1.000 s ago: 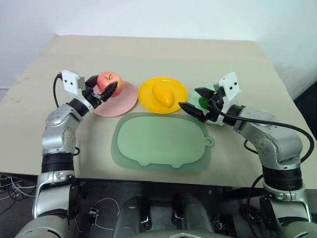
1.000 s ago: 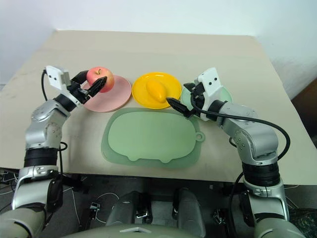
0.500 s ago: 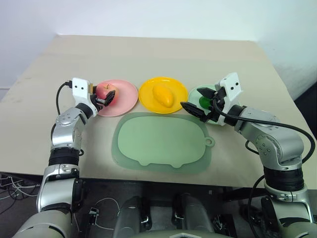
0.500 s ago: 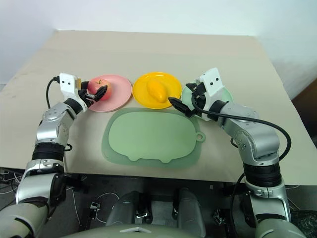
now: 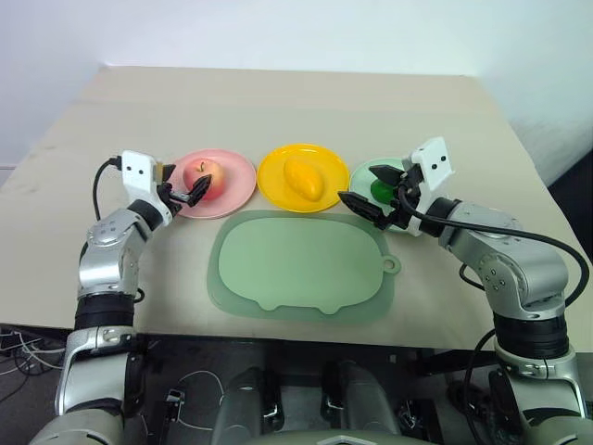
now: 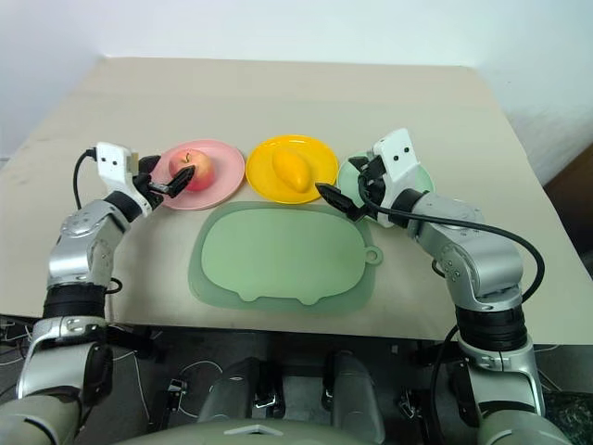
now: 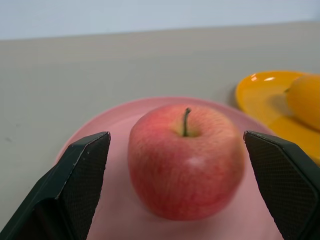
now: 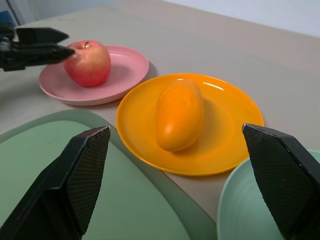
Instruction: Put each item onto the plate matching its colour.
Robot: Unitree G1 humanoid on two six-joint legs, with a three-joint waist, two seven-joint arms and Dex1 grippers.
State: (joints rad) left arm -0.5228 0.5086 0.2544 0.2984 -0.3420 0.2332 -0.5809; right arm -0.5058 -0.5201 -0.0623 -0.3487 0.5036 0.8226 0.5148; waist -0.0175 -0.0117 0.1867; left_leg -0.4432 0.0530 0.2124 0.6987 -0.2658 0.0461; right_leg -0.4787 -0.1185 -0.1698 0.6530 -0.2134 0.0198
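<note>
A beige table (image 5: 306, 102) carries the whole sorting job, with a large pale-green mat (image 5: 301, 264) lying bare at its near edge and three plates in a row just behind it. On the pink plate (image 5: 236, 181) the apple (image 5: 204, 174) now stands upright, stem up — a second ago it was still clamped in the left gripper (image 5: 190, 190) above the plate's outer rim, and half a second ago it was being set down. That gripper has since let go: its two black fingers (image 7: 82, 165) stand spread on either side of the fruit with plate showing between each finger and the apple's skin, and the hand has drawn a little back toward the plate's edge.

The yellow plate (image 5: 278, 181) in the middle holds the mango (image 5: 304, 178), lying lengthwise, unmoved over the second. On the robot's right, the mint green plate (image 5: 363, 173) holds the lime (image 5: 380, 190), partly hidden behind the right gripper (image 5: 371, 197), which hangs over that plate with its fingers wide apart and nothing between them — in the same place as before.

With the apple released, each fruit appears to rest on its matching colour; the task looks complete, leaving only the arms to clear away.
</note>
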